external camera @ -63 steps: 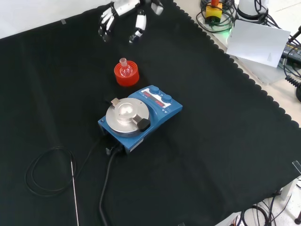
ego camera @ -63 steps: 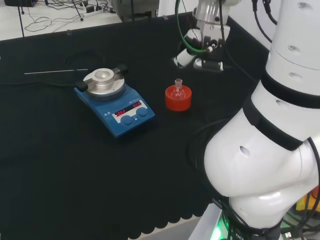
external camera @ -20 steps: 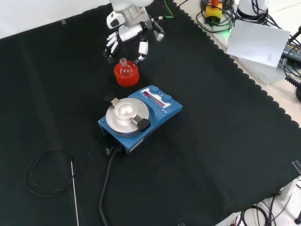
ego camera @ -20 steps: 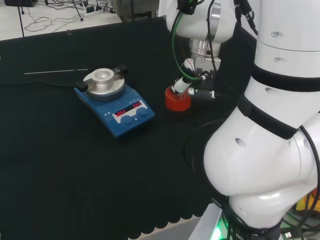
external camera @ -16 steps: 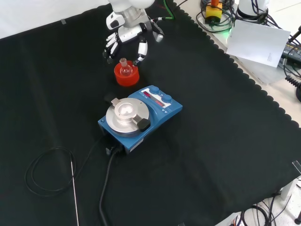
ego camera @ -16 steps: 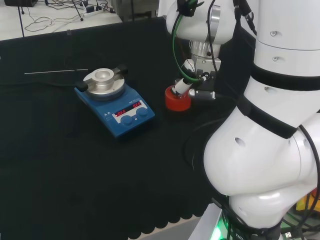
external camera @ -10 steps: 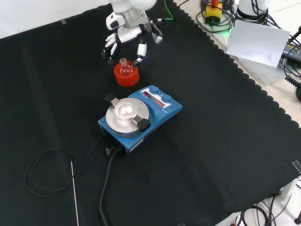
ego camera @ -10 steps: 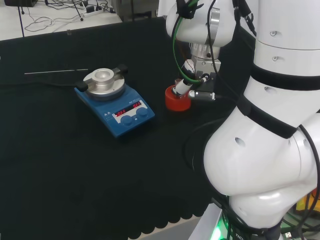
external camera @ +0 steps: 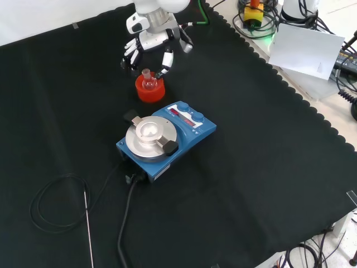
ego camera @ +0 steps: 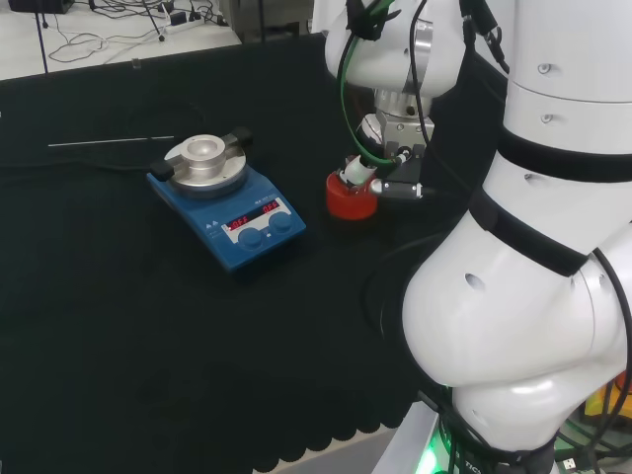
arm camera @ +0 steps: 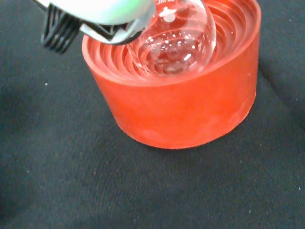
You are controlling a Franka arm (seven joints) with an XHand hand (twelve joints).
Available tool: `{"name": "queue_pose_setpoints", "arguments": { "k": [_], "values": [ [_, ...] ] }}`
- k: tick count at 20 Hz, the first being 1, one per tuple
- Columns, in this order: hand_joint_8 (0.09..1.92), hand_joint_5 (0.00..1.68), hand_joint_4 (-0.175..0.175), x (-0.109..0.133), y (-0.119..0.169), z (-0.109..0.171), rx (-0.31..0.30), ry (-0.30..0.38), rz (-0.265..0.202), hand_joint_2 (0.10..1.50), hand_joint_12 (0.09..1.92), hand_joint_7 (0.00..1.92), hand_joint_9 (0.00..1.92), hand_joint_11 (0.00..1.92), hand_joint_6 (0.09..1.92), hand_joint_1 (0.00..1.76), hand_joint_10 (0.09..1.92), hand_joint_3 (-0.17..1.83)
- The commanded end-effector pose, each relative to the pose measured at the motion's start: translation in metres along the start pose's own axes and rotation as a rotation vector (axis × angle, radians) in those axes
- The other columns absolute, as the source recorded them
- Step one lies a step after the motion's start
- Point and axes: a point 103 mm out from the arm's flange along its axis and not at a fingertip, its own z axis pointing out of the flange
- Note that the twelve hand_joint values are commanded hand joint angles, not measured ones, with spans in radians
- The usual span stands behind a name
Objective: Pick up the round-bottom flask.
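Here the counter point(external camera: 268, 139), draped in black cloth, carries a blue hotplate stirrer point(external camera: 164, 137) with a round metal top plate and, just behind it in the front view, a red ribbed stand point(external camera: 149, 89). The arm's white links point(ego camera: 533, 247) fill the right of the head view. The hand point(external camera: 148, 47) hangs over the far side of the stand, having come down from its raised position of three seconds ago. Its fingers point(external camera: 165, 60) are spread and only slightly bent, reaching down on either side of the flask's neck without closing on it; over the last second they have drawn a little nearer. The round-bottom flask point(arm camera: 176, 40), of clear glass, sits upright in the stand's ribbed hollow, unmoved. A thin rod point(external camera: 88, 229) and a looped black cable point(external camera: 50, 206) lie on the cloth in the front view's lower left.
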Motion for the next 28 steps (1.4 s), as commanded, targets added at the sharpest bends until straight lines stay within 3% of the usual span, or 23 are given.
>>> {"name": "queue_pose_setpoints", "arguments": {
  "k": [1,9,15,17,19,22,24,28],
  "values": [
    [0.66,0.71,-0.045,0.001,0.003,-0.001,-0.013,-0.019,-0.010,0.61,1.35,0.26,0.46,0.24,0.68,0.98,0.64,0.67],
    [0.67,0.75,-0.047,0.002,0.005,0.002,0.007,-0.032,-0.007,0.61,1.35,0.27,0.48,0.26,0.74,1.00,0.64,0.68],
    [0.67,0.87,-0.051,-0.001,0.004,-0.001,-0.014,-0.038,0.008,0.64,1.35,0.28,0.50,0.28,0.79,1.01,0.64,0.69],
    [0.68,0.99,0.071,-0.003,0.004,-0.003,-0.032,-0.033,0.002,0.82,1.35,0.29,0.51,0.30,0.88,1.04,0.64,0.46],
    [0.68,1.04,0.133,-0.003,0.003,-0.005,-0.048,-0.036,-0.007,0.91,1.33,0.31,0.54,0.33,0.90,1.05,0.63,0.31],
    [0.67,1.06,0.156,-0.001,0.002,-0.007,-0.072,-0.043,-0.020,0.94,1.31,0.35,0.59,0.38,0.92,1.05,0.61,0.27],
    [0.65,1.07,0.159,0.001,0.001,-0.009,-0.085,-0.050,-0.025,0.88,1.30,0.39,0.63,0.41,0.93,1.06,0.58,0.39],
    [0.65,1.08,0.120,0.004,0.000,-0.017,-0.087,-0.036,-0.032,0.77,1.28,0.43,0.68,0.46,0.98,1.08,0.55,0.61]
  ]
}}
